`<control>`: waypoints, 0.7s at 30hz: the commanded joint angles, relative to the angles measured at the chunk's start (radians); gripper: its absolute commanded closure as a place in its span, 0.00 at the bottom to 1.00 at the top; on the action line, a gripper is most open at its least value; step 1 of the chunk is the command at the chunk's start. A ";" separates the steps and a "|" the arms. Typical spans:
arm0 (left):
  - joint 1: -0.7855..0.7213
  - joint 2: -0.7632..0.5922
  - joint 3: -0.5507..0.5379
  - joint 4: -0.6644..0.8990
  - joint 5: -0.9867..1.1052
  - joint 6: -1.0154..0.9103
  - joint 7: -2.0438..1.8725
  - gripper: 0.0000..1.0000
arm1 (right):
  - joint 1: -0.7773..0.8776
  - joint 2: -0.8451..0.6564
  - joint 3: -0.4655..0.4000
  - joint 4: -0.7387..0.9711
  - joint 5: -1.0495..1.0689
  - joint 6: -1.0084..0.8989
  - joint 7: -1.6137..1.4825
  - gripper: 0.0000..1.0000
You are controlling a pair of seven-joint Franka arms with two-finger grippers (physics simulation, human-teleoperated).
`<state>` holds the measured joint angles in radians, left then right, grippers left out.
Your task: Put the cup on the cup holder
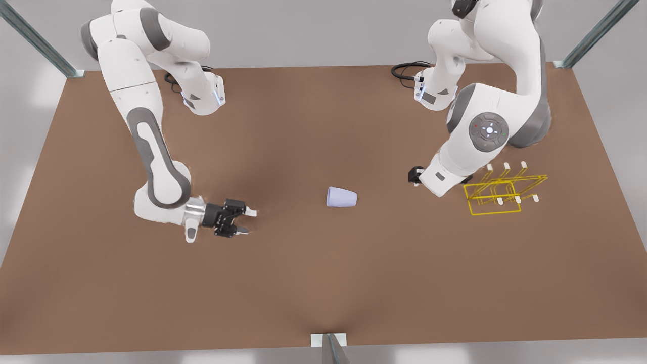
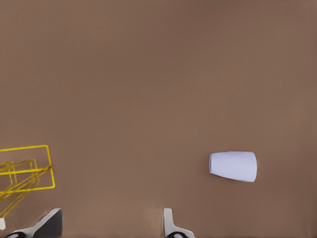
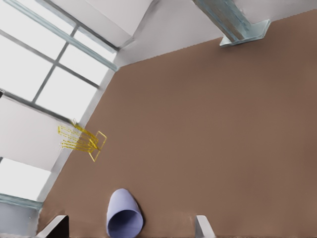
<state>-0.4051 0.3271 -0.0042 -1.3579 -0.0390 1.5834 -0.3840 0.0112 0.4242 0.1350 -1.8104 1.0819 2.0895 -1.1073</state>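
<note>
Arms, two of them, white, stand at the far side of one brown table [image 1: 303, 283], and each carries one gripper.

The right gripper [image 1: 247, 221] is on the front view's left. It lies low over the table and nearly level, pointing toward the cup [image 1: 341, 197]. Its two fingers are spread apart with nothing between them. They stop short of the cup, with a stretch of bare table in between.

The left gripper [image 2: 110, 225] is on the front view's right, tucked under its own arm and pointing down at the table. In its wrist view its two fingers [image 2: 171, 225] stand wide apart, holding nothing.

One cup is on the table, pale lavender-blue, lying on its side roughly midway between the two grippers and touching neither. The right wrist view looks into its open mouth [image 3: 124, 223], so the mouth faces the front view's left.

One cup holder [image 1: 495, 199] stands on the table at the front view's right, just beside the left arm's wrist. It is a thin yellow wire rack with a rectangular base and slanted prongs. I count six small white caps on the prongs, three on the far side and three on the near side. The cup is apart from the holder, and the left arm's wrist hangs between the two.
</note>
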 commanded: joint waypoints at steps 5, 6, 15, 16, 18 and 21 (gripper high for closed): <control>-0.110 0.133 -0.002 -0.027 -0.068 0.306 -1.912 0.00 | -0.017 -0.173 -0.146 0.217 -1.083 -0.428 1.218 0.00; -0.110 0.125 0.000 -0.075 -0.067 0.348 -1.978 0.00 | -0.019 -0.170 -0.153 0.224 -1.082 -0.476 1.209 0.00; -0.162 0.084 -0.039 -0.529 -0.064 0.906 -1.980 0.00 | -0.060 -0.251 -0.135 0.280 -1.182 -0.502 0.977 0.00; -0.162 0.084 -0.054 -0.527 -0.064 0.909 -1.969 0.00 | -0.060 -0.252 -0.132 0.280 -1.182 -0.505 0.972 0.00; -0.164 0.087 -0.072 -0.526 -0.071 0.928 -1.957 0.00 | -0.062 -0.234 -0.133 0.289 -1.183 -0.500 0.972 0.00; -0.166 0.098 -0.074 -0.527 -0.078 0.926 -1.963 0.00 | -0.062 -0.214 -0.132 0.301 -1.180 -0.493 0.980 0.00</control>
<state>-0.5703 0.4239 -0.0766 -1.8851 -0.1109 2.3996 -1.7380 -0.0500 0.2071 0.0030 -1.5091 -0.0950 1.6102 -0.4057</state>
